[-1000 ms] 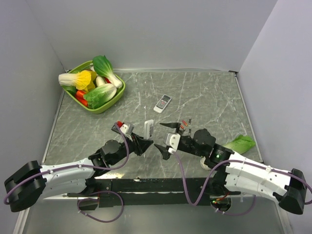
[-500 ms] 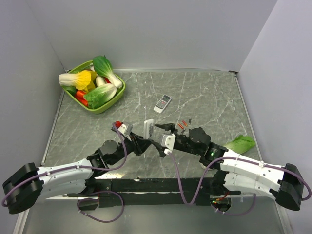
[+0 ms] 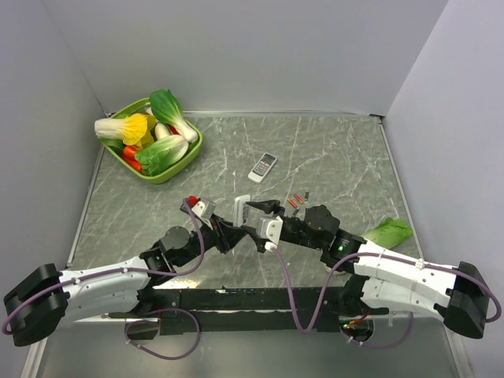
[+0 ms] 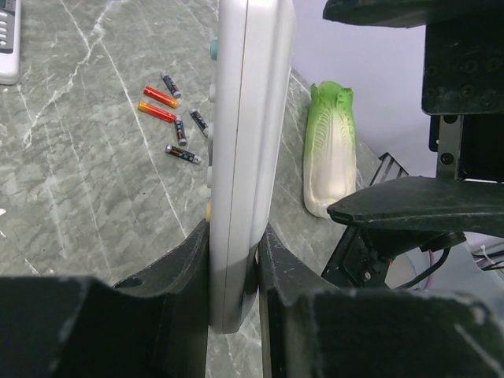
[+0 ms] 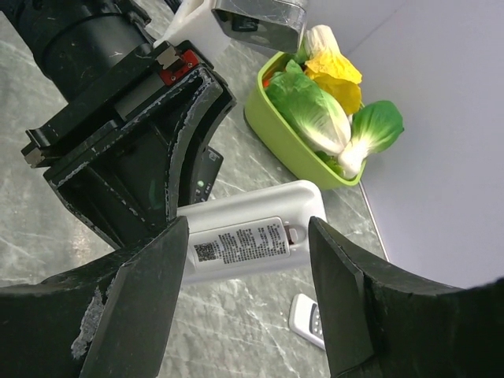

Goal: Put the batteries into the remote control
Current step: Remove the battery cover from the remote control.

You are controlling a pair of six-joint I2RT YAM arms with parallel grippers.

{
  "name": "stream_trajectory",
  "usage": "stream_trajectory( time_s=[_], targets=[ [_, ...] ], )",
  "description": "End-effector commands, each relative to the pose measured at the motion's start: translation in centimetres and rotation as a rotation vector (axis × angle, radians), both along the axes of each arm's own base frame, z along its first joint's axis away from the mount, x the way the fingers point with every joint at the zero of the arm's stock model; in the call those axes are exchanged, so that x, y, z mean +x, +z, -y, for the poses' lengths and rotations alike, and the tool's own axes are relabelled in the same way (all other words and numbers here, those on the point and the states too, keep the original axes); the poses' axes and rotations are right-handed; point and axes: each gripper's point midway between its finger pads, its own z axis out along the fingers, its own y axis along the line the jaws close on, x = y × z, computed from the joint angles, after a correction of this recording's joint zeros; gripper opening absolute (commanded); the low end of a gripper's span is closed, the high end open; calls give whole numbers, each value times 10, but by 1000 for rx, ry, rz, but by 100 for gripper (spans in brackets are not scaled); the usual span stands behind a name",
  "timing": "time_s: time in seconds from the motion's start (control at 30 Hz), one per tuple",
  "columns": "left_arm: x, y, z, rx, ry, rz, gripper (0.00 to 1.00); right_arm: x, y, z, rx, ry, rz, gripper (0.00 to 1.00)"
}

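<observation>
Left gripper [image 4: 234, 253]: shut on one end of the held remote [image 4: 248, 118], pinched across its thin dimension, on edge, long axis pointing straight out from the fingers. Right gripper [image 5: 248, 228]: jaws apart, facing the labelled back of the held remote, one finger toward each end, tips just short of it. No right-gripper contact visible from either wrist view. Batteries [image 4: 180, 130]: six, loose on the table [image 4: 71, 205], four dark and two red-orange. Small scatter near the held remote, on the right arm's side and slightly farther out, not touching it, none in either gripper. Second remote [image 3: 263, 166]: flat on the table, beyond the held remote toward the back wall, well apart. Toy napa cabbage [image 4: 331, 150]: lying to the right of the held remote, past the batteries. Green basket [image 3: 172, 175] of vegetables: well off to the far left of the held remote.
</observation>
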Motion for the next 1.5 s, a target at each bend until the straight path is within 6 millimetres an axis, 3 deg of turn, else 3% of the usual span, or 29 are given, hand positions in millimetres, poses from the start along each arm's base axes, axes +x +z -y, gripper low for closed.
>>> stream_trajectory(
  time_s=[0.0,0.7,1.07,1.3,1.47],
  targets=[
    [-4,39,6,-96,-35,50,1,2,31,-4,57,14,62,69],
    [-11,59,7,-134,-69,81,1,13,11,-6,-36,-14,41,69],
    [-10,74,0,-154,-48,133,1,5,-28,-14,-195,49,-80,52],
    [8,77,-12,-168,54,129,1,-3,-43,-16,-238,89,-146,24],
    [22,69,-21,-175,103,100,1,-5,-49,-15,-252,94,-164,19]
  ],
)
